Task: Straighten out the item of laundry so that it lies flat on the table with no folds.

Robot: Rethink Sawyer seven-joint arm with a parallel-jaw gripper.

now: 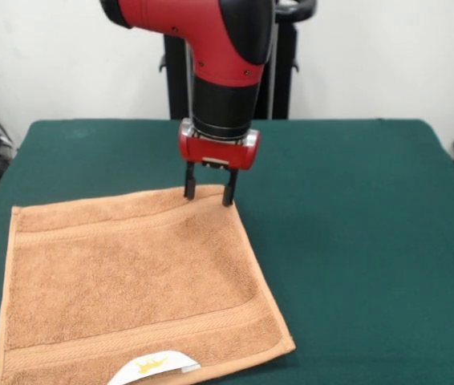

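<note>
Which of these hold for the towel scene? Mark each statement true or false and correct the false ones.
1. The orange-tan towel lies spread on the green table. True.
2. The gripper is at the towel's far corner, its fingers apart. True.
3. The white label with a gold crown sits at the towel's far edge, beside the gripper. False: it is at the near edge, at the bottom of the front view.
4. The towel is bunched into a ball. False: it lies roughly square and mostly flat, border bands showing.
5. The gripper holds the towel lifted clear of the table. False: the towel rests on the table.
</note>
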